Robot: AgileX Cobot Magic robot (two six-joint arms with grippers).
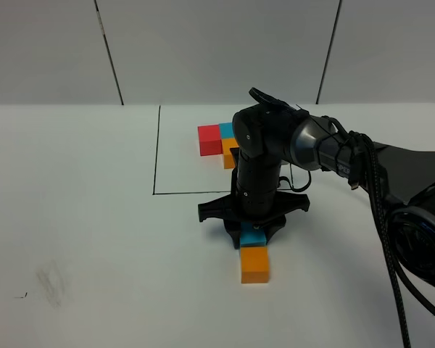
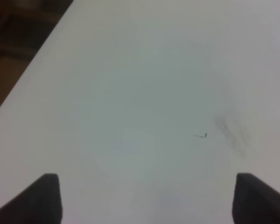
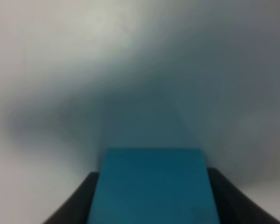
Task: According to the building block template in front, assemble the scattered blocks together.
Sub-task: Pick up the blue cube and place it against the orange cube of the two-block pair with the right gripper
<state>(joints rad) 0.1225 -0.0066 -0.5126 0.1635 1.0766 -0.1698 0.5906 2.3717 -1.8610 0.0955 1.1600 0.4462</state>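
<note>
The matte blue cube (image 1: 252,237) sits on the white desk (image 1: 94,217), near the middle of the exterior view and on the camera side of the thin black outline (image 1: 154,156). The right claw (image 1: 251,228) comes straight down over it, clenched on it. The right wrist view shows that grip: a dark finger (image 3: 77,205) presses against each side of the cube, whose flat blue face fills the gap between them. From the exterior view the claw's body hides most of the cube.

A matte orange cube (image 1: 255,264) lies touching the blue one on its near side. Together they make a short straight row whose long axis runs from the back of the desk toward the camera, orange end nearest.

Inside the outline, behind the arm, stands the L-shaped template (image 1: 212,139) of small joined cubes: red and blue side by side, orange in front of the blue, partly hidden.

The left claw (image 2: 151,198) shows only in its own wrist view, released, fingertips far apart over bare desk with a grey smudge (image 2: 231,133).
</note>
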